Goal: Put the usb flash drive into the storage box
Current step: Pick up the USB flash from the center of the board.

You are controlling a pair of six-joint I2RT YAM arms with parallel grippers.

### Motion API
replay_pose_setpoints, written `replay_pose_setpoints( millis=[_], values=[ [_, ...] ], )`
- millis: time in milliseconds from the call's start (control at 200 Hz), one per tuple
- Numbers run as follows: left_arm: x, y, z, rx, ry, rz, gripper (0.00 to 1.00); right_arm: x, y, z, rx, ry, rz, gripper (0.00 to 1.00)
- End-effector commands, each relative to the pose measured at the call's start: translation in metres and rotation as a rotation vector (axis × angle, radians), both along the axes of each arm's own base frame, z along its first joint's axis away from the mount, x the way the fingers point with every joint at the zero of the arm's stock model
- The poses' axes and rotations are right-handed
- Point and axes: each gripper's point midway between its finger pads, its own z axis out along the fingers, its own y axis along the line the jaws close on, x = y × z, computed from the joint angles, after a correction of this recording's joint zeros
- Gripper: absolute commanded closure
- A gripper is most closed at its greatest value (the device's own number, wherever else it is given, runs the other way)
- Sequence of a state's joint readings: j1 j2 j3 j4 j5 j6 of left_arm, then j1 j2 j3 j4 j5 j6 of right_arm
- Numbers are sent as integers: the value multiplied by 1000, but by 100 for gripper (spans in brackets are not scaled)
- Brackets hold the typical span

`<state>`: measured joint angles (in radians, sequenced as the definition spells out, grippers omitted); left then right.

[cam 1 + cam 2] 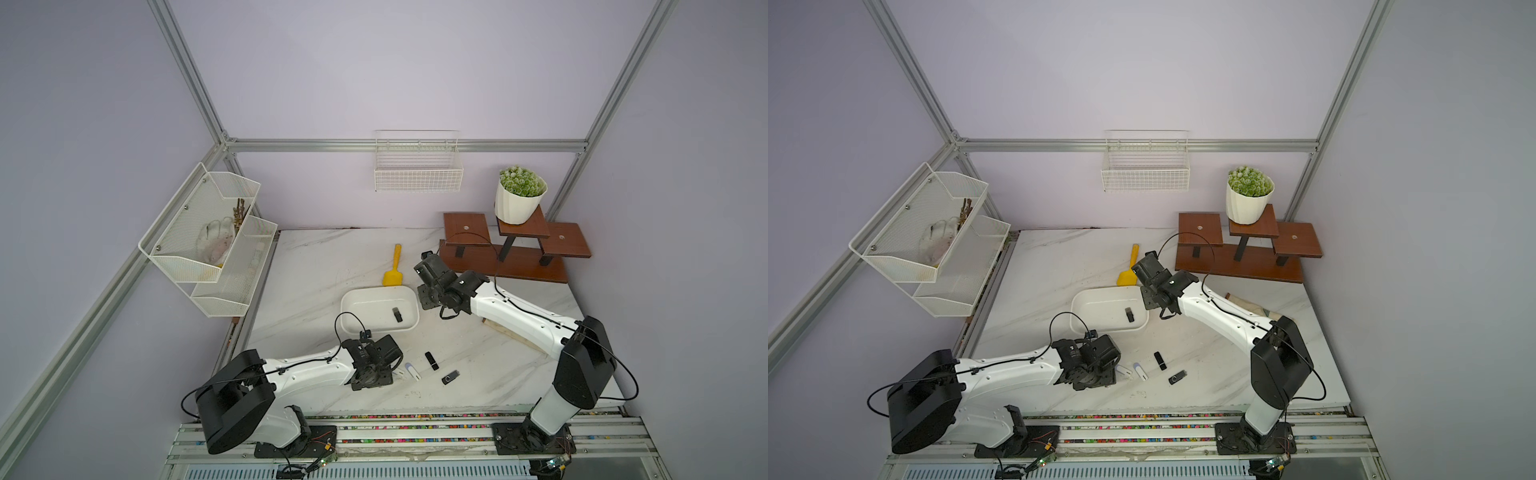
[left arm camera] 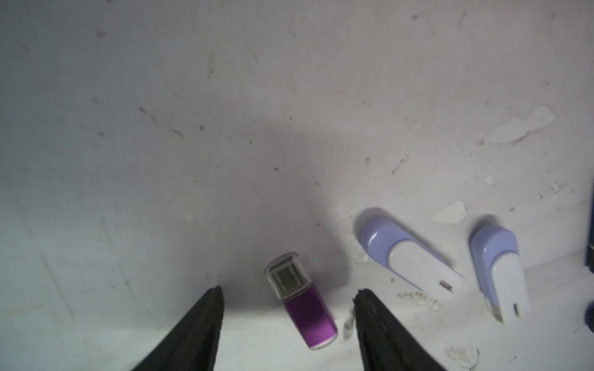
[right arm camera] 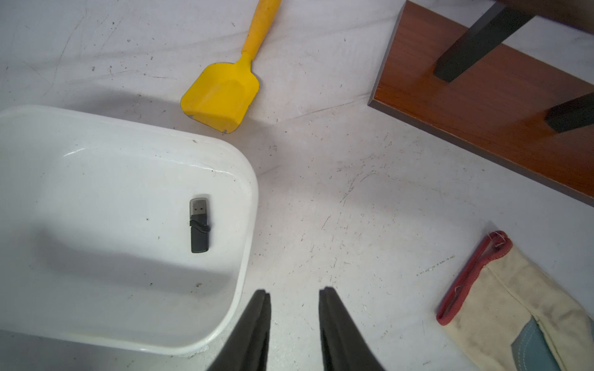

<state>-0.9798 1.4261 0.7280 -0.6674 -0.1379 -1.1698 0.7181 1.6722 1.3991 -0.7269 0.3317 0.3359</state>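
On the desk (image 1: 478,374), your left claw (image 2: 287,294) gapes around a purple usb flash drive (image 2: 302,308).
Your right claw (image 3: 294,295), slightly parted and empty, hangs beside the storage box (image 3: 160,141).

Black flash drive (image 1: 1129,314) inside storage box (image 1: 1096,306), perhaps four loose drives (image 1: 1160,360) nearby

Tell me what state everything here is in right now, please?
Left gripper, open.
Right gripper, open, empty.
Storage box, holding one flash drive.
Black flash drive, lying flat inside the storage box.
Purple flash drive, capped, on the table between the left gripper's fingers, ungripped.
Lilac-and-white flash drives, lying loose on the table.
Yellow scoop, lying flat on the table.
Potted plant, upright on the wooden stand.
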Motion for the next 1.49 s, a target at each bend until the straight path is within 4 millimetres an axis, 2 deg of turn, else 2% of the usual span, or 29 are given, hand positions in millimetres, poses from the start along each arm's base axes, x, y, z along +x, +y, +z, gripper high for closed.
replay_pose_setpoints(
  millis=[0,90,180,415,570,810,995,1110,1220,1385,1410,1435,1490],
  values=[
    [0,-13,-2,8,25,2,32,0,-8,9,18,-21,-20,69],
    [-1,-14,-4,37,36,-12,34,-1,-10,9,20,-19,-20,69],
    [-5,-5,-4,81,48,-11,37,-2,-14,10,18,-22,-24,69],
    [-9,-4,-5,87,58,-17,54,-1,-19,11,27,-25,-32,69],
    [-12,0,-9,115,73,-26,61,-2,-19,10,28,-22,-32,69],
    [-10,8,-7,165,63,-30,77,-5,-21,5,18,-3,-33,69],
    [-10,7,-12,187,76,-48,88,-11,-25,-2,14,14,-39,69],
    [-8,7,-10,190,71,-59,100,-20,-28,-13,24,51,-44,69],
    [-5,9,-2,199,54,-67,100,-41,-23,-37,56,140,-8,62],
    [0,17,14,210,35,-74,100,-66,-24,-68,58,207,-10,60],
    [1,19,17,214,33,-76,100,-69,-24,-71,56,215,-9,60],
    [2,21,20,217,29,-77,100,-71,-24,-63,78,197,-2,59],
    [7,26,30,223,17,-81,100,-78,-22,-67,85,213,9,57]
  ],
)
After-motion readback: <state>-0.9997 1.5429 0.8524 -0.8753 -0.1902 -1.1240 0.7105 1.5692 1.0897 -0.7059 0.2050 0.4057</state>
